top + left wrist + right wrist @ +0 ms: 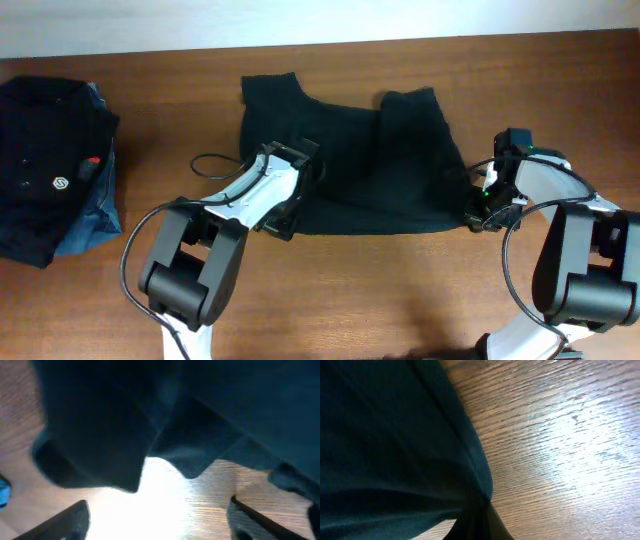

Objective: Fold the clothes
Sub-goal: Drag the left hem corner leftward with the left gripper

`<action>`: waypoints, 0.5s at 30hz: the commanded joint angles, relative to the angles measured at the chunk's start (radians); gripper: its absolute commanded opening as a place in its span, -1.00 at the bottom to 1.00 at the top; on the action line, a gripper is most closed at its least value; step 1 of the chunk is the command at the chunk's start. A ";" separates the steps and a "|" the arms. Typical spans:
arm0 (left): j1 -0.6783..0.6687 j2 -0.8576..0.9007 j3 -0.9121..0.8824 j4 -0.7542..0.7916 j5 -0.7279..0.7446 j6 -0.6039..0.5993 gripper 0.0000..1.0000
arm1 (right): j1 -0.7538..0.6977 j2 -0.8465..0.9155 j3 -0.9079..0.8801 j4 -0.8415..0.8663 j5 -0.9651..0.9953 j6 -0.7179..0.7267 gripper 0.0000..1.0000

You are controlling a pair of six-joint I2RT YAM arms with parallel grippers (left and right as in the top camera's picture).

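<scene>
The jaws of the left gripper stand wide apart and empty just above the wood. Its two fingers frame a bare patch of table, and the drooping near edge of the T-shirt lies just beyond them. The jaws of the right gripper are closed. In the right wrist view the dark fabric gathers to a pinch at the bottom of the frame, so they appear to be clamped on the shirt's near right corner.

The shirt lies spread across the middle of the table, its sleeves toward the far edge and its lower hem running between the two arms. Well apart at the table's left end sits a pile made up of a black garment with a white logo on a denim piece. Neither is part of this fold.

The step in hand looks like securing the left side of the hem to match the right. To do it well, the left fingers should slide forward low along the wood and close on the very corner, catching every layer of the thin cloth. Both arms should then lift level, keeping the hem taut between them. A bite on one layer only would probably let the fold sag or skew.
</scene>
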 commanded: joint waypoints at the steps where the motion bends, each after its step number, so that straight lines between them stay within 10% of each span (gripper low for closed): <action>1: 0.060 0.056 -0.021 0.055 0.086 -0.119 0.82 | -0.018 0.016 -0.018 0.010 0.088 0.012 -0.90; 15: 0.158 0.056 0.192 0.058 0.243 0.024 0.50 | -0.018 0.016 -0.018 0.017 0.087 0.011 -0.83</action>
